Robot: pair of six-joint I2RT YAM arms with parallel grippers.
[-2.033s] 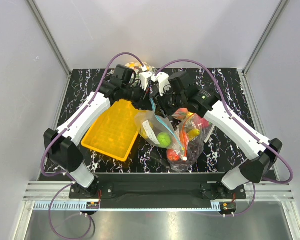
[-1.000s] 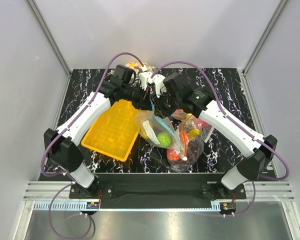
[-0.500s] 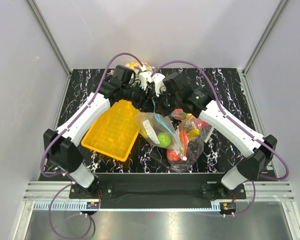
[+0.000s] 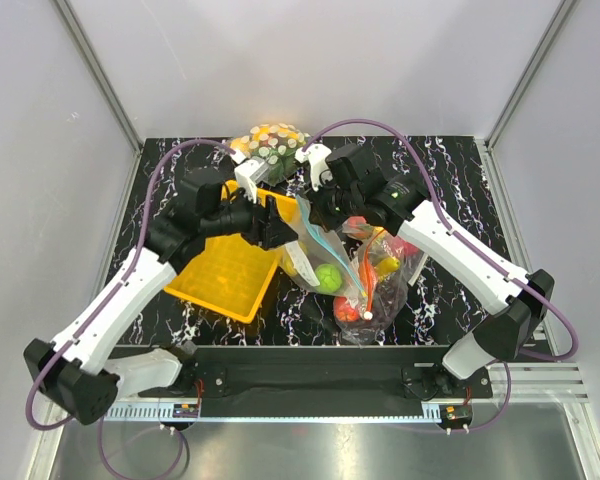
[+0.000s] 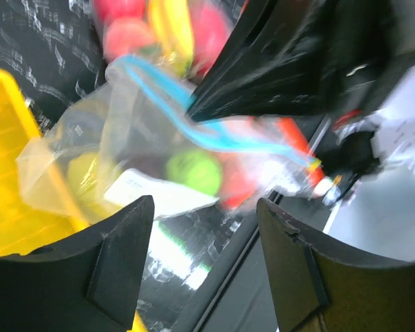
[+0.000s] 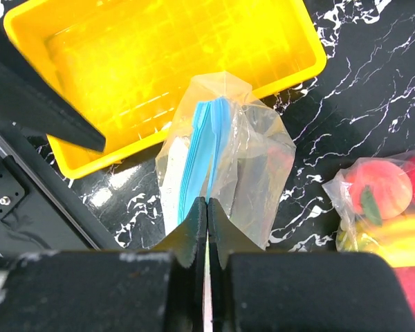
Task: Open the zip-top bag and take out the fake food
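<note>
What changed: My left gripper had left the spot in the upper middle of the top view where both my wrists had met half a second earlier. It swung to the left of centre, over the right edge of the yellow tray.
Left jaws: They were spread wide and held nothing. In the left wrist view the zip-top bag lay beyond them, untouched.
Right jaws: My right gripper had stayed where it was. It was clenched on the bag's top edge at the blue zip strip, so I carried the bag on that side only.
Where the bag was: The bag hung from that pinch at the centre of the top view, between the tray and the larger fruit bag.
Fake food: All of it was inside. The green ball sat low in the bag, with a yellow-green piece and something red beside it.
Newly uncovered: A dotted bag showed at the top centre.
Meaning for the task: I could not tell whether the seal had parted. With one side let go, I judged the mouth still needed a second grip before anything could come out.
</note>
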